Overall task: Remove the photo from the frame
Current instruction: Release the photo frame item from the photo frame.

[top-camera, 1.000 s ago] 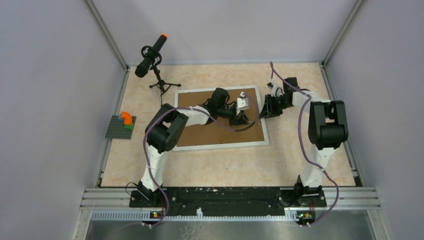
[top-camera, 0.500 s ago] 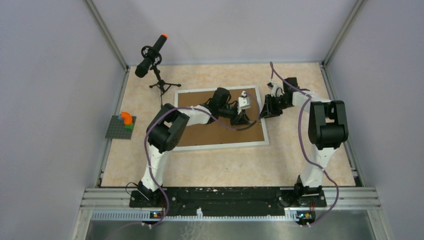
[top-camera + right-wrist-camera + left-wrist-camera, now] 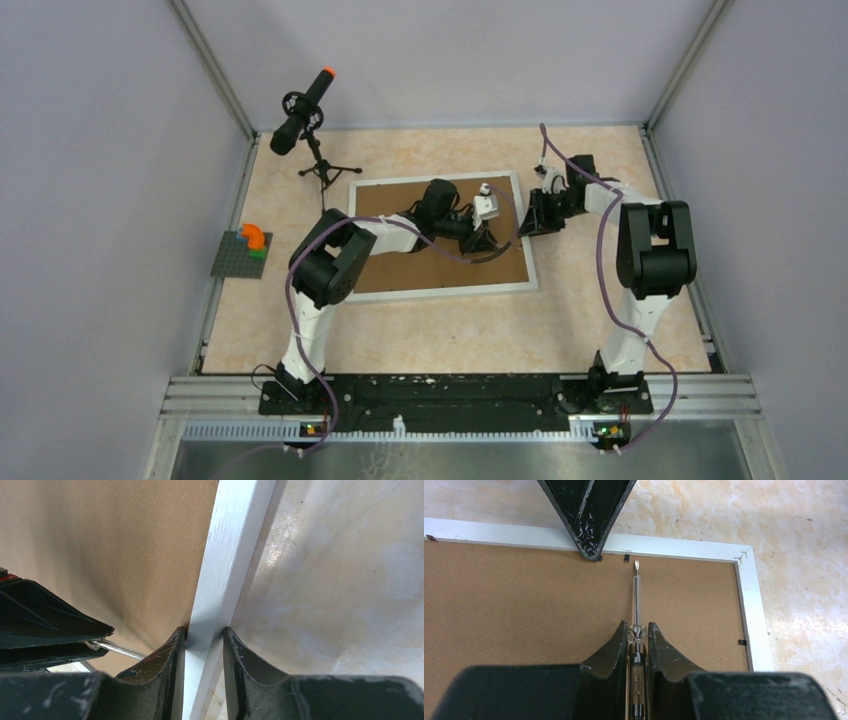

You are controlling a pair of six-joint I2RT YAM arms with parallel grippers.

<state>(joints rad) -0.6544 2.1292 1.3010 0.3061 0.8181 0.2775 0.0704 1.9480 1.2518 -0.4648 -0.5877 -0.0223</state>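
Next to no change over the last second: only a slight drift of the left elbow. Same spot at centre of the top view for the frame (image 3: pixel 440 291), face down, board (image 3: pixel 420 272) uppermost and not yet lifted, photo hidden beneath. Probably still at the tab-releasing step. Right gripper (image 3: pixel 204 632) clamped across the frame's right rail. Left gripper (image 3: pixel 638 629) pinched narrowly on a screwdriver (image 3: pixel 636 597), tip just short of a black tab (image 3: pixel 626 558) at the board's right edge.

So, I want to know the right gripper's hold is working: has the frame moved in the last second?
No. The frame has not shifted: its corners lie just where they did relative to the tripod in the top view.
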